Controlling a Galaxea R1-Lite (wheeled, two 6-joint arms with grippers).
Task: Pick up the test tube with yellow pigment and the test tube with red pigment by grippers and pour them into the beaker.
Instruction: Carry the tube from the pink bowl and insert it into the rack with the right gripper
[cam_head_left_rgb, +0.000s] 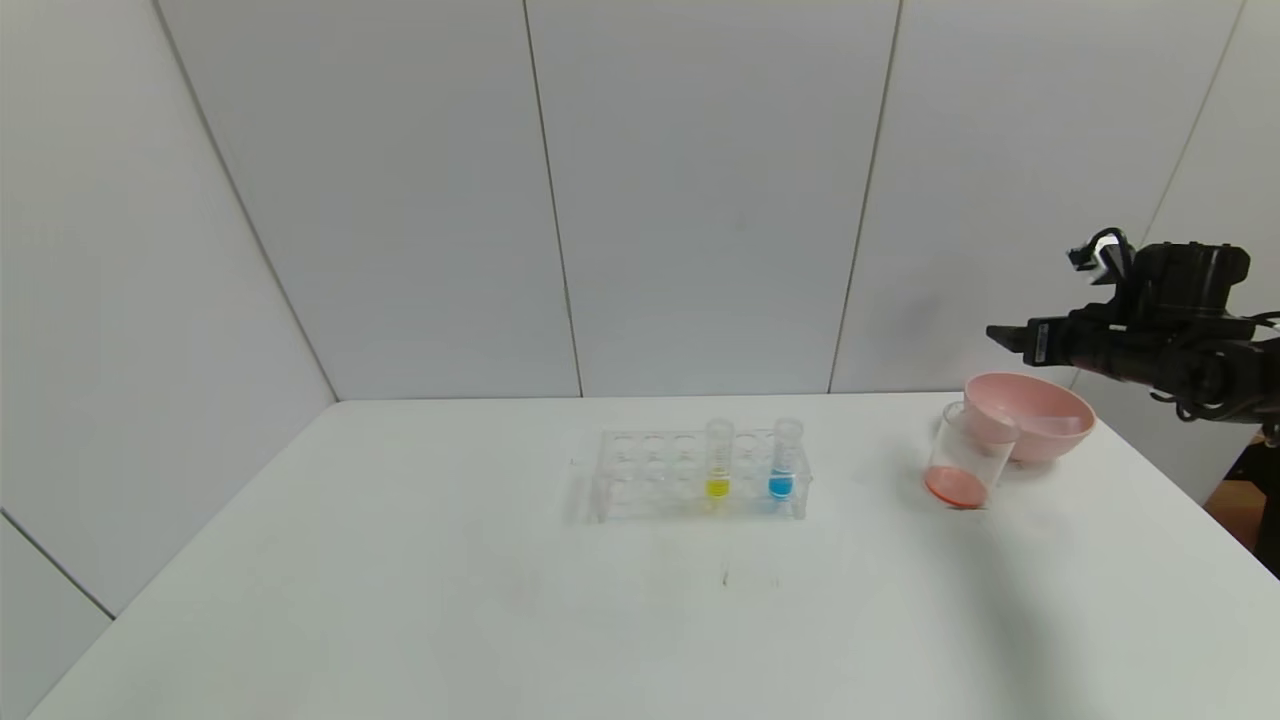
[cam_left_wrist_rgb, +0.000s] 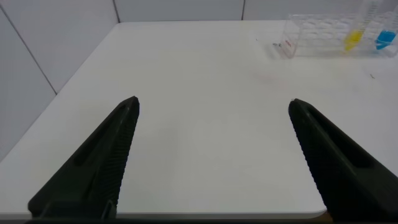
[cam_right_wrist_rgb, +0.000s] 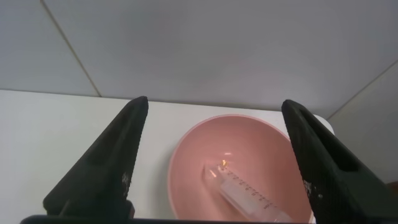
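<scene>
- The right gripper hangs in the air above the pink bowl, its fingers spread wide and holding nothing.
- Straight below those spread fingers, inside the pink bowl, lies a clear test tube on its side; only a small orange trace shows at one end of it, and this is the test tube with red pigment, nearly emptied.
- The beaker stands just beside the bowl, below the right gripper and a little toward the table's middle; it touches or nearly touches the bowl's rim, and a shallow layer of orange-red liquid covers its bottom.
- Well away from the right gripper, at the table's centre, is a clear rack holding two upright tubes.
- The test tube with yellow pigment stands in the rack, yellow liquid in its rounded bottom.
- A tube with blue liquid stands in the same rack, on the side nearer the right gripper.
- The left gripper hovers over bare table with its fingers wide apart and empty; the rack lies far ahead of it.
</scene>
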